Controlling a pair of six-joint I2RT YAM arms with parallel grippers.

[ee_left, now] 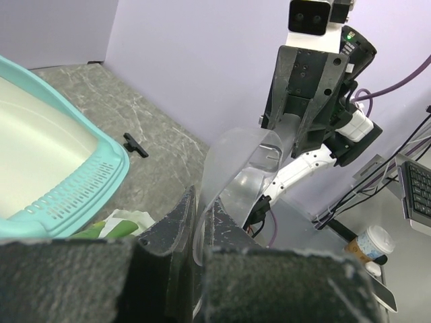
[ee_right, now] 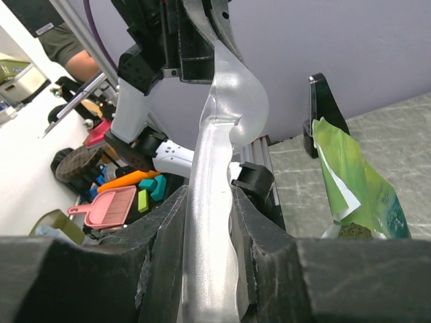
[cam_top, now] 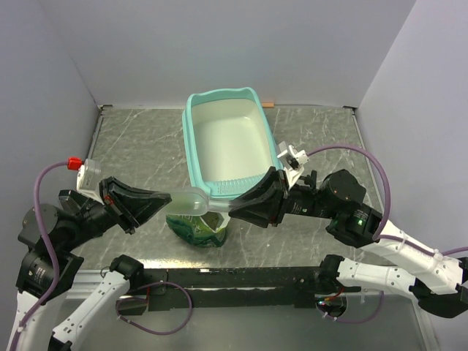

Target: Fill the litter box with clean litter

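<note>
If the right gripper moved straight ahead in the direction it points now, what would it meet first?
The left gripper, most likely: the right gripper points along the clear scoop straight at it. The green bag seems to lie lower.

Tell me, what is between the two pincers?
A clear scoop stretches from the left pincer to the right pincer, above the green bag, by the near end of the litter box. The top view shows it best.

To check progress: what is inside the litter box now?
Inside the litter box only a bare whitish floor shows, no granules. The right pincer covers its near right corner.
</note>
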